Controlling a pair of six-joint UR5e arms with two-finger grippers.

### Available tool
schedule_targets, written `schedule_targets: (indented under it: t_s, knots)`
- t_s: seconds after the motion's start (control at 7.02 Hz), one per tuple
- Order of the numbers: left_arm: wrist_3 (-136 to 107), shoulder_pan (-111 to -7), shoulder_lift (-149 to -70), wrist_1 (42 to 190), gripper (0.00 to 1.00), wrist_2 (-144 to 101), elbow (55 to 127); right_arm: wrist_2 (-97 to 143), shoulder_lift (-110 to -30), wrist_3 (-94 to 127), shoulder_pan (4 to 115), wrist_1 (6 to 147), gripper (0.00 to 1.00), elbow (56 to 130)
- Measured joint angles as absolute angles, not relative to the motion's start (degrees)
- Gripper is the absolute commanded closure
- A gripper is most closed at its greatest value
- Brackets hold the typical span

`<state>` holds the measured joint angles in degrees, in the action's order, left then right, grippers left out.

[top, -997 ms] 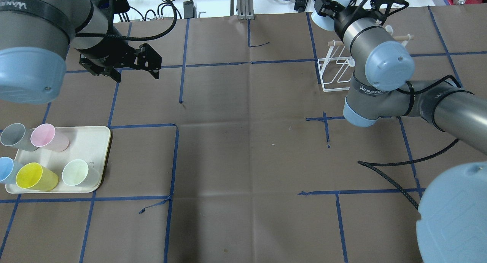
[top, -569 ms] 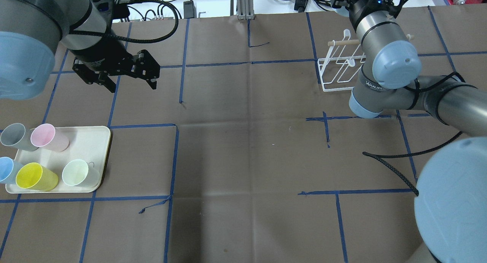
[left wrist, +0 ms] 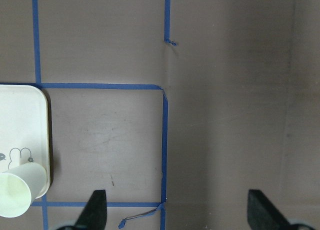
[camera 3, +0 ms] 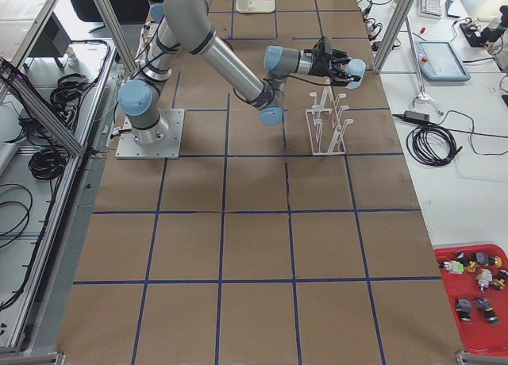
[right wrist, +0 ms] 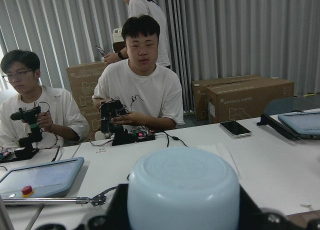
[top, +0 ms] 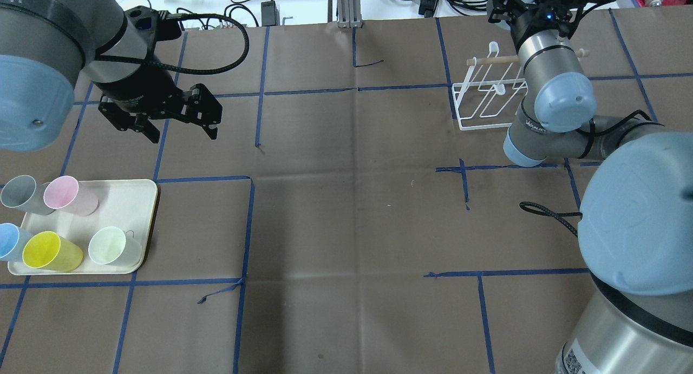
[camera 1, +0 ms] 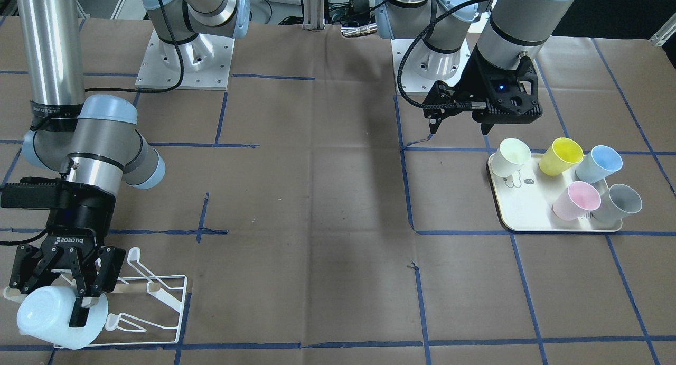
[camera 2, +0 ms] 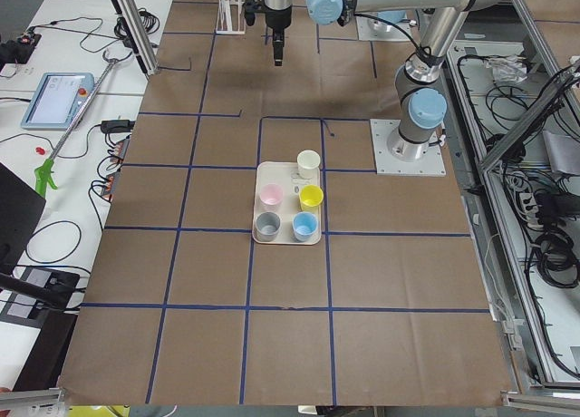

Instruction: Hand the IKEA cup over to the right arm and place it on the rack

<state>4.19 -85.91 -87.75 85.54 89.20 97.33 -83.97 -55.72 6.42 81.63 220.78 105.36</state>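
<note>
The right arm (top: pixel 547 60) has swung farther out past the rack (camera 1: pixel 153 287); the right gripper (camera 1: pixel 66 296) clasps the cup (camera 1: pixel 47 317) at the rack's outer end. Tip its mouth over a prong before releasing. The left gripper (top: pixel 183 136) gapes, empty

2 silver-grey arms (camera 1: pixel 50 48), pale-blue joint caps (top: pixel 563 100)

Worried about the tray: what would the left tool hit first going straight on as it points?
The left tool would probably meet bare table, just clear of the tray.
</note>
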Motion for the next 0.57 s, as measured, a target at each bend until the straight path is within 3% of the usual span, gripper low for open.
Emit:
schedule_targets:
  t_s: [0.57]
  knots:
    - [22.82, -69.95, -83.48, 84.96, 0.01, 92.88, 106.74, -83.94, -53.26, 4.22, 81.61, 220.69, 0.71, 105.46]
